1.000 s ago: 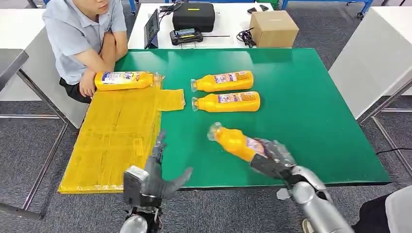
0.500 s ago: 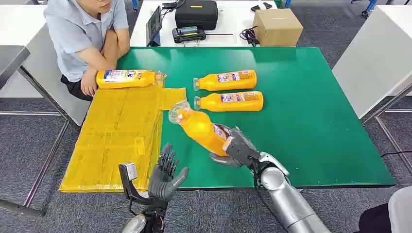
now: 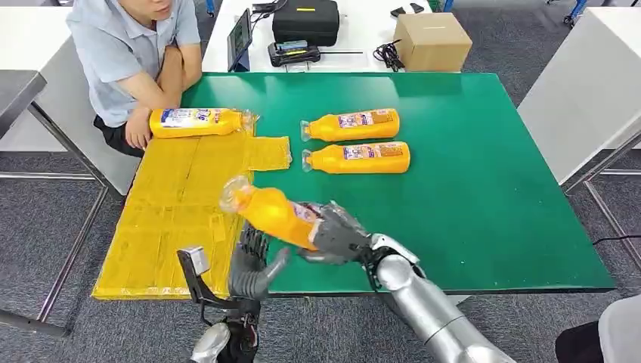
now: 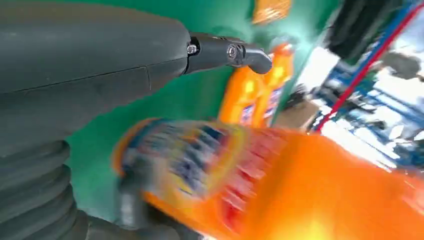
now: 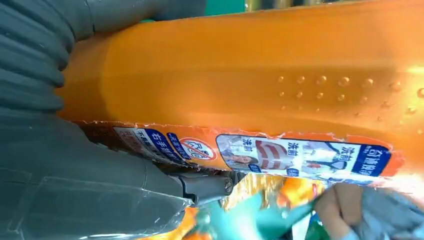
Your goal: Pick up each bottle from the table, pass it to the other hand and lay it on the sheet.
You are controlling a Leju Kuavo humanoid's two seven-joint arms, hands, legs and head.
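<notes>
My right hand [image 3: 336, 234] grips an orange bottle [image 3: 270, 214] by its base, cap end pointing up and left, just above the table's front edge. The same bottle [image 5: 250, 75] fills the right wrist view and passes blurred through the left wrist view [image 4: 280, 185]. My left hand [image 3: 253, 265] waits right under it with fingers spread, palm turned sideways toward it, holding nothing. Two more orange bottles [image 3: 351, 125] [image 3: 359, 158] lie side by side mid-table. Another bottle [image 3: 196, 122] lies at the far end of the yellow sheet [image 3: 178, 212].
A person sits at the far left corner, one hand [image 3: 137, 137] by the bottle on the sheet. The green table [image 3: 484, 189] is bare on its right half. Behind it a white table holds a black case [image 3: 304, 23] and a cardboard box [image 3: 432, 41].
My right hand has carried the bottle left, from the table's middle front to just above my left hand. The left hand has sunk slightly and turned its open palm toward the bottle.
</notes>
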